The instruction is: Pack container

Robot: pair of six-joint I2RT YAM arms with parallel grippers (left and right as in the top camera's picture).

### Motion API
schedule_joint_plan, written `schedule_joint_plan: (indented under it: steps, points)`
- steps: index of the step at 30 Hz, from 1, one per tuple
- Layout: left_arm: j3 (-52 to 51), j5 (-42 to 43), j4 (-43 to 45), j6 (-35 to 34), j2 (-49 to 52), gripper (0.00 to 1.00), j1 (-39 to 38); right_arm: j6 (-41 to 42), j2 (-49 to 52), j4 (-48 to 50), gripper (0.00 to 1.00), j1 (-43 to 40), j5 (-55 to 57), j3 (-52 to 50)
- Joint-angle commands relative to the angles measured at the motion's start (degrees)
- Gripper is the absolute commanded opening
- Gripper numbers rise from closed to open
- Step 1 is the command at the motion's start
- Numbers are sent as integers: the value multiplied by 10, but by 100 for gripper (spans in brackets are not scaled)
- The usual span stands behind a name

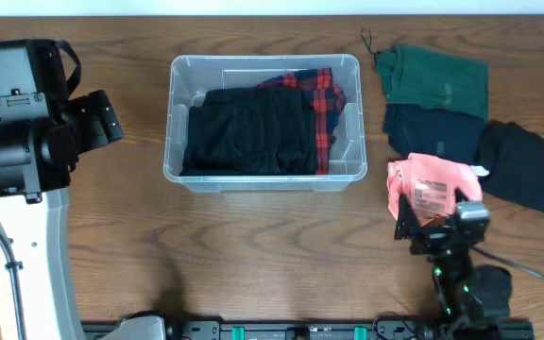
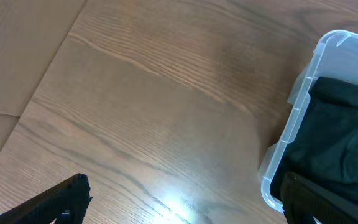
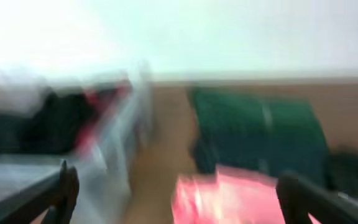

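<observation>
Currently your container point(image 1: 171, 132) sits mid-surface, open side up, and everything else can be placed from it. Inside you have two garments: a black one point(image 1: 248, 132) laid flat across most of the floor, and a red plaid point(image 1: 324, 104) tucked along the wall on the pile's side. Flat stacking like that probably leaves headroom for more.

On the surface point(image 1: 253, 255), off the container's plaid side, four garments wait: a green point(image 1: 437, 80), a navy point(image 1: 431, 130), a second black point(image 1: 522, 165) farthest from the container, and a pink point(image 1: 428, 184). That makes six in all, so I'd judge you roughly a third packed.

Your right fingers point(image 3: 300, 198) are spread wide above the pink, with the cloth showing between them but not clamped. The wrist view is blurred, so contact can't be told. Pink looks like the next pick, being the piece under that arm.

Off the container's opposite side, your left fingers point(image 2: 67, 194) are also wide apart, holding nothing. They hang over bare wood near a container corner, likely parked clear of the drop path.
</observation>
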Motion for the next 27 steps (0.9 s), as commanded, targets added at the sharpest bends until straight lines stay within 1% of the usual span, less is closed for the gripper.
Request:
schedule_joint_plan:
  steps: [1,2,4,7,12,14,16,19,20,22,24,27]
  points:
    - [4,-9,-2,5,0,98,3,23,9,71,99,-4,-36,5]
    - [4,-9,-2,5,0,98,3,24,19,88,99,-4,-30,11]
    - [4,-9,-2,5,0,98,3,43,54,90,99,-4,-7,36]
    - [4,-9,-2,5,0,98,3,59,149,43,99,-5,7,108]
    - [4,-9,-2,5,0,98,3,57,373,-78,99,-20,1,289]
    - [4,-9,-2,5,0,98,3,54,466,-127,99,-32,-25,367]
    - [4,-9,-2,5,0,98,3,51,548,-160,99,-41,-80,440]
    - [4,-9,-2,5,0,98,3,57,647,-217,99,-42,-140,526]
    - [4,-9,-2,5,0,98,3,60,673,-234,99,-45,-139,549]
    - [4,-9,-2,5,0,98,3,104,722,-261,99,-70,-130,589]
    - [4,-9,-2,5,0,98,3,141,757,-268,99,-112,-141,610]
    - [3,-9,-2,5,0,98,3,139,799,-266,99,-205,-196,626]
